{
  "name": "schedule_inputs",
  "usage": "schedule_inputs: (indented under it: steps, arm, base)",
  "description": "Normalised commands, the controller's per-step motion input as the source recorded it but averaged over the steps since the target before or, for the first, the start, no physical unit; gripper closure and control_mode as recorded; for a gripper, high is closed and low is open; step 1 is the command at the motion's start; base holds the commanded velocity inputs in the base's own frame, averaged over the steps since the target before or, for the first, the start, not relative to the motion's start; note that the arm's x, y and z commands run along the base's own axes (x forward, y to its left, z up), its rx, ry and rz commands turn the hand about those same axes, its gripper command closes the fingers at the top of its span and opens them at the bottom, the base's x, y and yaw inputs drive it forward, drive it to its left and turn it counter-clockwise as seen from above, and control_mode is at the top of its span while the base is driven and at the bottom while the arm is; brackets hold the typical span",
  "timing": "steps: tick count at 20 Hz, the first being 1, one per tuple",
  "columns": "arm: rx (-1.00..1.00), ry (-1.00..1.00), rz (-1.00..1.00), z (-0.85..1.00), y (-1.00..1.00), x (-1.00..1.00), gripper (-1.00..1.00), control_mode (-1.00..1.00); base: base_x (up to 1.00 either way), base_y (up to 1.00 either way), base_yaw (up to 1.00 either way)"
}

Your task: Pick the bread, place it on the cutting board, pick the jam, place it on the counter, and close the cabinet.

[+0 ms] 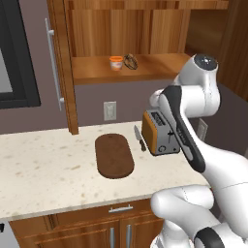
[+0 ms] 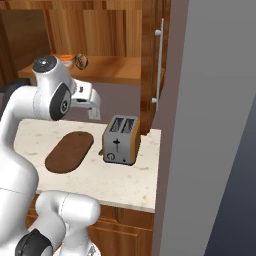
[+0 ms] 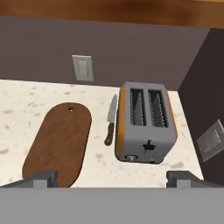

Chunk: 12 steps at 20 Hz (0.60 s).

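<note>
Hanging above the surface (image 1: 43, 164), the tool (image 3: 111, 178) has its two fingers spread wide with nothing between them. Taking the toaster (image 3: 146, 122) as landmark: one smooth, dark brown oval cutting board (image 3: 59, 142) lies flat to its left, bare on top, with open speckled stone further left and in front. One knife (image 3: 110, 119) lies in the narrow gap between toaster and board. The toaster is boxy, grey metal with orange sides and two slots. Above it, the cabinet (image 1: 60, 63) stands open; on its wooden shelf one squat orange jam (image 1: 115, 63) sits just beside one dark ring-shaped bread (image 1: 130, 61).
</note>
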Motion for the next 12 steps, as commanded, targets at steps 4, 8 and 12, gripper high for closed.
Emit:
schedule_inputs:
  steps: [4,8,12]
  arm:
    - [0.0,-0.01,0.0,0.26,0.02,0.0,-1.0,-1.0]
    - [0.0,-0.03,0.0,0.27,0.06,0.0,-1.0,-1.0]
    - [0.0,-0.04,0.02,0.26,0.16,0.0,-1.0,-1.0]
  base:
    - [0.0,0.0,0.0]
    - [0.0,0.0,0.0]
    - [0.0,0.0,0.0]
